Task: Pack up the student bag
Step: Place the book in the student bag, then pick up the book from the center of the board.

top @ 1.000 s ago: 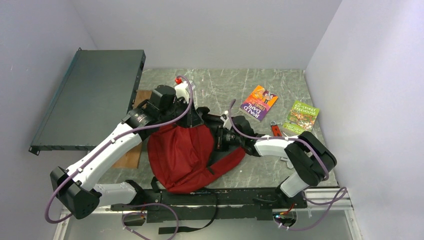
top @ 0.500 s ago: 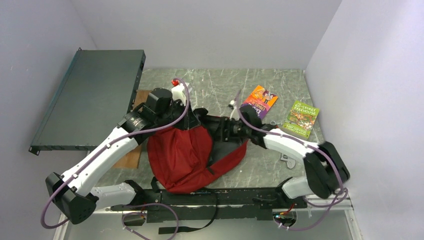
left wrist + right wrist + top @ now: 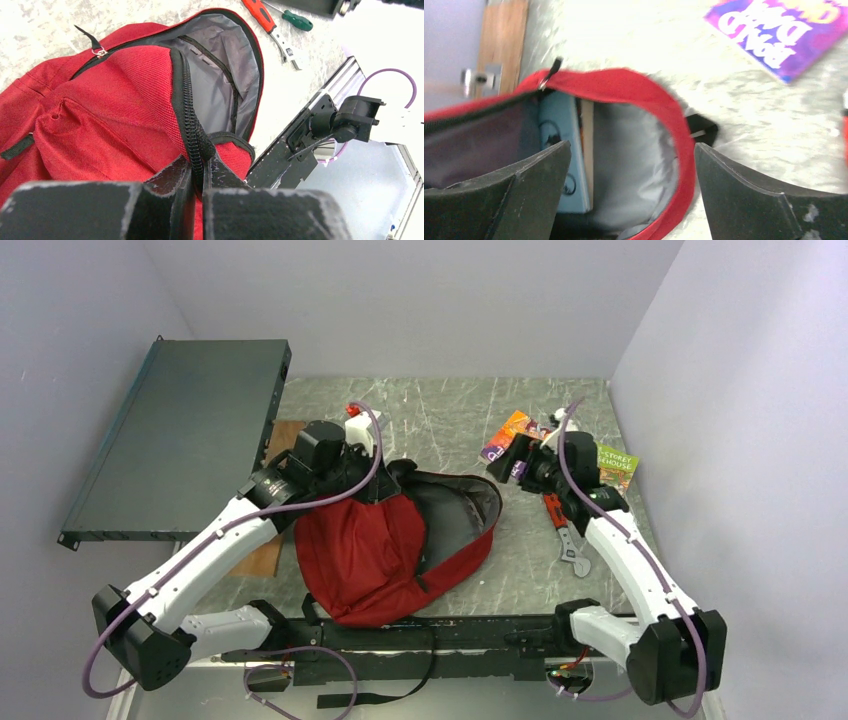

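Observation:
The student bag [image 3: 365, 550], a red backpack, lies in the middle of the table with its mouth open and its grey lining [image 3: 455, 505] showing. My left gripper [image 3: 387, 483] is shut on the black zipper edge [image 3: 192, 125] of the bag's mouth and holds it up. My right gripper [image 3: 507, 458] hangs open to the right of the mouth, above a purple book [image 3: 505, 435]. In the right wrist view a light blue book [image 3: 561, 150] lies inside the bag behind the red rim [image 3: 669, 110], and nothing sits between the open fingers [image 3: 539, 175].
A green book [image 3: 612, 465] lies at the back right. A red-handled wrench [image 3: 572, 545] lies right of the bag. A dark flat panel [image 3: 180, 440] leans at the left, with a wooden board [image 3: 262, 555] beside it.
My right gripper has pulled out of the bag's mouth, opened, and swung right toward the purple book. The left gripper has kept its hold on the zipper edge.

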